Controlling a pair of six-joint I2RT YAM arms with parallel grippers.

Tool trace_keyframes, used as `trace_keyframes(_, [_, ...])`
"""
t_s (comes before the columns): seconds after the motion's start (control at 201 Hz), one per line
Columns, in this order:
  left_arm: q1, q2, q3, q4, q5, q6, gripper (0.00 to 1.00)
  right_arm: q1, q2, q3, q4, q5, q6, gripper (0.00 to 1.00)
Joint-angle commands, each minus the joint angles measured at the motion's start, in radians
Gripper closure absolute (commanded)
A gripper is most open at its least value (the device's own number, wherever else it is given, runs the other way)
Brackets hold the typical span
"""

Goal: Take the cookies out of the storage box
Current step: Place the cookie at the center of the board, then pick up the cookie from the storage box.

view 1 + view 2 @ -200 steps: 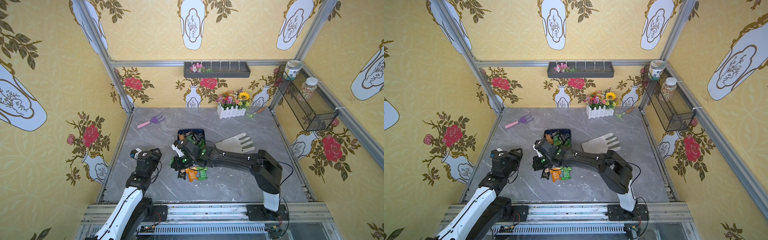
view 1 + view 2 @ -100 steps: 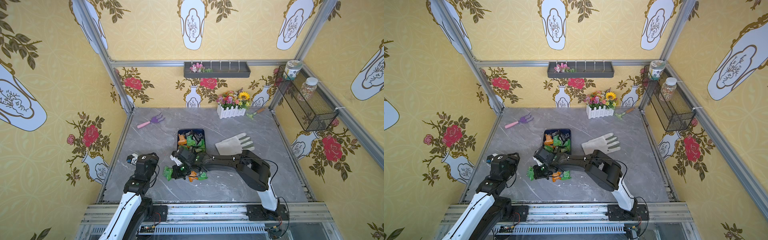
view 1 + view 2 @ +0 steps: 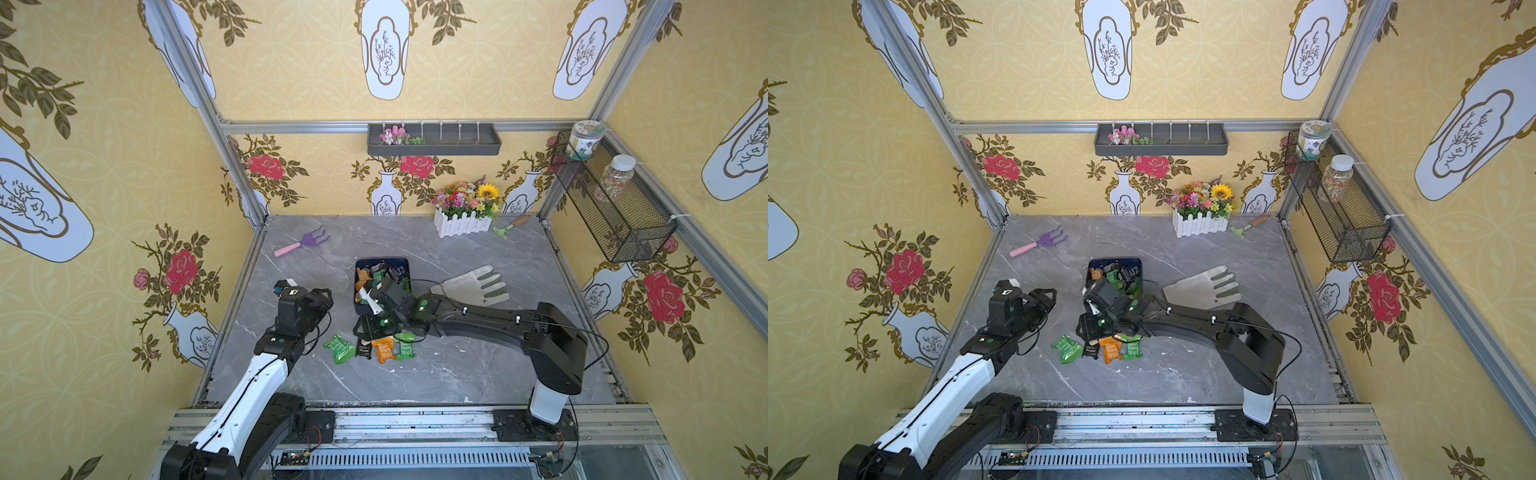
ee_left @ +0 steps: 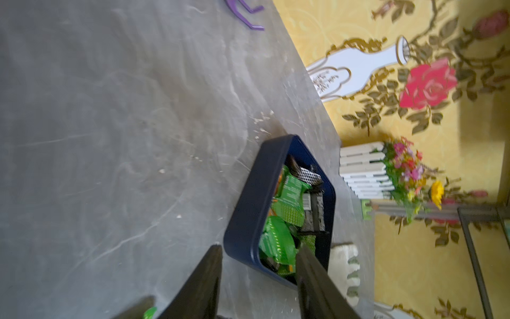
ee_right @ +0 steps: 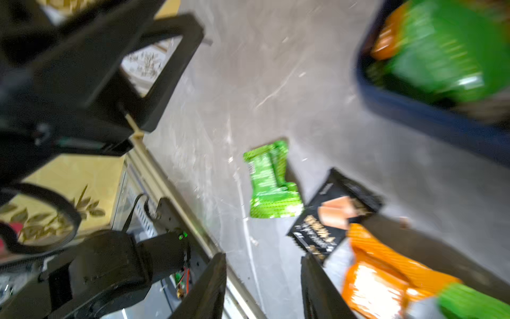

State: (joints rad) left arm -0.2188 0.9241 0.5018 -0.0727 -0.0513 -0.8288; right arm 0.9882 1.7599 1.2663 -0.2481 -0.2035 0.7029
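Several cookies [image 3: 384,349] lie on the surface [image 3: 457,374] just beside the storage box [image 3: 382,262], which holds more. Right hand [image 5: 262,258] hovers over them, fingers apart, empty; left hand [image 4: 258,248], likewise apart and empty, faces the box.

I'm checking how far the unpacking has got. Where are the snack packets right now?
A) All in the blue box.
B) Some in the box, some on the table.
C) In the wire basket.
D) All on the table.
B: green packets lie inside the blue box, while a green packet, a black one and an orange one lie on the table.
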Motion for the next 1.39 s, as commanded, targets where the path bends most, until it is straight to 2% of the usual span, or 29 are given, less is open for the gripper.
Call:
trace_keyframes(0.0, [-0.075,0.091,0.071,0.034,0.061,0.179,0.49,-0.084,-0.085,-0.071,-0.071,0.160,0.002,0.52])
trace_keyframes(0.115, [-0.162,0.230,0.174,0.002,0.055,0.253,0.48,-0.182,-0.153,-0.130,-0.122,0.221,0.017,0.52])
trace_keyframes(0.224, [-0.228,0.355,0.273,-0.045,0.028,0.329,0.45,-0.224,-0.204,-0.164,-0.130,0.248,0.017,0.51])
trace_keyframes(0.279, [-0.231,0.416,0.332,-0.090,0.008,0.360,0.41,-0.235,-0.222,-0.177,-0.128,0.250,0.014,0.50])
trace_keyframes(0.304, [-0.263,0.443,0.356,-0.112,-0.001,0.377,0.40,-0.238,-0.225,-0.182,-0.128,0.250,0.012,0.50])
trace_keyframes(0.418, [-0.278,0.530,0.452,-0.211,-0.065,0.450,0.37,-0.251,-0.239,-0.196,-0.120,0.238,0.003,0.49])
trace_keyframes(0.478, [-0.277,0.570,0.500,-0.260,-0.120,0.456,0.40,-0.255,-0.244,-0.199,-0.122,0.243,0.000,0.50])
trace_keyframes(0.548, [-0.277,0.619,0.577,-0.353,-0.191,0.396,0.44,-0.259,-0.252,-0.206,-0.123,0.252,-0.002,0.49])
trace_keyframes(0.617, [-0.279,0.652,0.631,-0.412,-0.193,0.306,0.45,-0.264,-0.259,-0.210,-0.120,0.261,-0.003,0.49])
trace_keyframes(0.687, [-0.295,0.661,0.642,-0.413,-0.179,0.208,0.43,-0.268,-0.264,-0.214,-0.117,0.270,-0.002,0.49])
trace_keyframes(0.822, [-0.359,0.679,0.666,-0.431,-0.250,0.046,0.42,-0.273,-0.275,-0.226,-0.115,0.285,0.000,0.49])
trace_keyframes(0.961, [-0.376,0.771,0.730,-0.534,-0.275,-0.100,0.43,-0.274,-0.296,-0.247,-0.106,0.293,0.003,0.49])
trace_keyframes(1.145, [-0.383,0.928,0.891,-0.694,-0.328,-0.151,0.41,-0.286,-0.317,-0.275,-0.096,0.294,-0.003,0.49])
trace_keyframes(1.389, [-0.406,1.001,0.947,-0.771,-0.368,-0.219,0.43,-0.310,-0.353,-0.302,-0.092,0.287,-0.011,0.49])
